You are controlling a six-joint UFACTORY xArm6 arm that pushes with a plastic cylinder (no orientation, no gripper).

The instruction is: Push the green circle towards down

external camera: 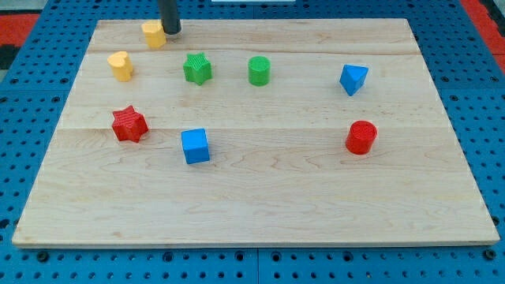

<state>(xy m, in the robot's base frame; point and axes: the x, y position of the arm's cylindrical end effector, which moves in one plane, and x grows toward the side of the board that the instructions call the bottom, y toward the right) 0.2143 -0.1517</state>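
My tip sits near the board's top-left corner, touching or just beside the yellow block; there are no jaws to report, only the rod. The green circle stands in the top half of the wooden board, between the green star and the blue triangle.

To push it well, I judge the tip should travel along the top edge, clear of the star, settle directly above the circle's centre, then drive straight toward the bottom edge. Off-centre contact would likely send it sideways. The blue cube and red cylinder flank that path without blocking it.
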